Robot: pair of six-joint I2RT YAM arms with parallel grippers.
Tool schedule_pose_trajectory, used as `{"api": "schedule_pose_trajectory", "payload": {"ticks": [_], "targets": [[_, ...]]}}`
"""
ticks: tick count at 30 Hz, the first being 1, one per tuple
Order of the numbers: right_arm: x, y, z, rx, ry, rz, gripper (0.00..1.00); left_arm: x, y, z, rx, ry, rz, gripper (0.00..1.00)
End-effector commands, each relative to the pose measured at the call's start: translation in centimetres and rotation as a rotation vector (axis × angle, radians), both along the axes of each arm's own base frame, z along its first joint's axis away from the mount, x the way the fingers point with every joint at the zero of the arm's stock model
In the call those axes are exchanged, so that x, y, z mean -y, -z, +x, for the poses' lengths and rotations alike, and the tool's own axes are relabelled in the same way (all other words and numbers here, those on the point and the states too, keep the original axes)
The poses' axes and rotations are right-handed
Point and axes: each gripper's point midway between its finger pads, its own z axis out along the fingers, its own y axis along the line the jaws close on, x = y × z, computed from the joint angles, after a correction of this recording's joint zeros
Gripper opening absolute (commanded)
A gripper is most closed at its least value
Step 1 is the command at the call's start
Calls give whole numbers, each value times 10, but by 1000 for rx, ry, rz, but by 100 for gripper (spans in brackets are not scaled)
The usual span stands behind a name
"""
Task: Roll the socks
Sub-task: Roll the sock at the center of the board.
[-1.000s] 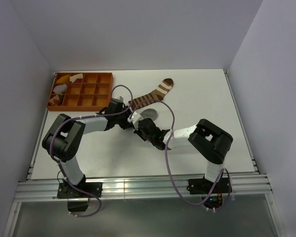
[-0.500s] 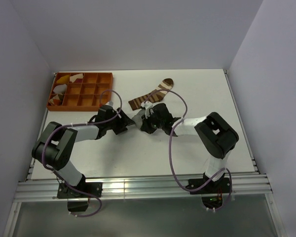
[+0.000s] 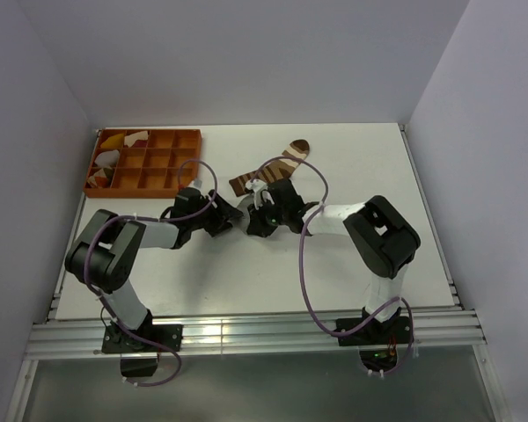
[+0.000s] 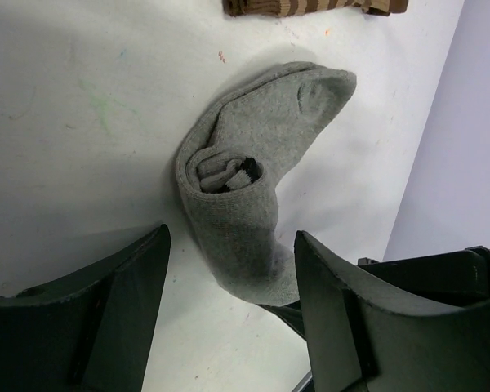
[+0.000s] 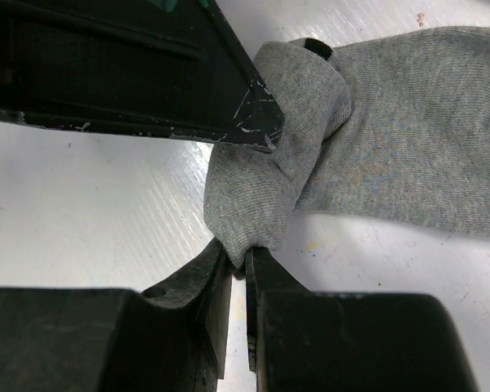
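While the right hand [image 5: 238,263] pinches the rolled end of the grey sock [image 4: 245,196] near the desk's [image 3: 352,264] middle, the left hand [image 4: 233,245] stands released astride it. It should close squarely on the roll, keeping the turns tight. The brown striped sock [image 3: 268,170] lies toward the far edge.

Two socks are counted on the desk [image 3: 361,158]: one grey sock [image 4: 253,204] and one brown sock [image 3: 277,167] banded in white. Two arms are counted, a left arm [image 3: 114,255] and a right arm [image 3: 383,237]. One gripper is carried at the end of each, so two are counted: the left gripper [image 4: 230,237] and the right gripper [image 5: 238,257]. One purple cable [image 3: 301,272] is looped along each arm, two in all. One orange tray [image 3: 172,163], divided into many compartments, is found at the far left corner of the desk. Yellow and white cloth pieces [image 3: 114,141] are held in the compartments nearest the left edge; their number cannot be told.
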Motion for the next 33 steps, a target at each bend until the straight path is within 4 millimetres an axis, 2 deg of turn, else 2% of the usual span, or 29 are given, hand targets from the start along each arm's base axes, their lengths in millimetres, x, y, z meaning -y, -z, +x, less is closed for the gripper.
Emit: {"api": "schedule_pose_trajectory", "payload": {"ticks": [1, 6, 9, 12, 13, 15, 16, 17, 18, 19, 20, 21, 22, 25, 26, 27, 28, 29, 30, 31, 32, 33], "targets": [[1, 11, -7, -26, -43, -43, 0, -2, 8, -2, -11, -16, -8, 67], [3, 14, -1, 0, -28, -90, 0, -6, 28, -8, -68, -38, 77, 64], [-2, 13, -5, 16, -41, -105, 0, -10, 38, -9, -99, -70, 136, 55], [-5, 13, -7, 28, -43, -115, 0, -14, 43, -6, -113, -97, 178, 36], [-5, 12, -7, 33, -38, -123, 0, -16, 47, -9, -129, -97, 195, 23], [-7, 7, -11, 31, -34, -111, 0, -18, 48, -8, -129, -100, 217, 13], [-9, 2, -13, 25, -35, -95, 10, -20, 50, -10, -134, -100, 230, 4], [-7, -1, -15, 10, -29, -84, 18, -21, 49, -10, -134, -100, 237, 0], [-8, -16, -15, 19, -28, -58, 25, -22, 50, -11, -135, -94, 246, 0], [-6, -22, -17, 7, -29, -50, 38, -23, 50, -12, -133, -89, 249, 0], [-7, -32, -19, -2, -47, -25, 45, -23, 51, -13, -134, -85, 256, 0], [-3, -50, -13, 25, -30, -5, 49, -23, 51, -13, -129, -75, 261, 0], [0, -58, -11, 23, -18, -12, 51, -21, 50, -14, -128, -64, 254, 0], [6, -82, 10, 57, 73, -14, 51, -18, 50, -14, -120, -41, 249, 0], [11, -84, 22, 76, 122, -30, 50, -17, 49, -14, -114, -32, 245, 0], [16, -76, 33, 71, 167, -58, 48, -16, 48, -14, -109, -26, 242, 0], [15, -80, 45, 81, 194, -64, 46, -15, 47, -15, -108, -19, 236, 0], [16, -64, 53, 56, 222, -97, 45, -15, 45, -15, -102, -15, 233, 0], [21, -58, 63, 62, 265, -129, 42, -14, 44, -15, -96, -13, 232, 0], [18, -62, 74, 68, 290, -136, 40, -14, 44, -15, -96, -8, 231, 0], [18, -46, 79, 47, 306, -163, 40, -13, 42, -15, -90, -3, 230, 0], [20, -42, 86, 52, 341, -179, 39, -14, 41, -14, -85, -3, 230, 0]]}}
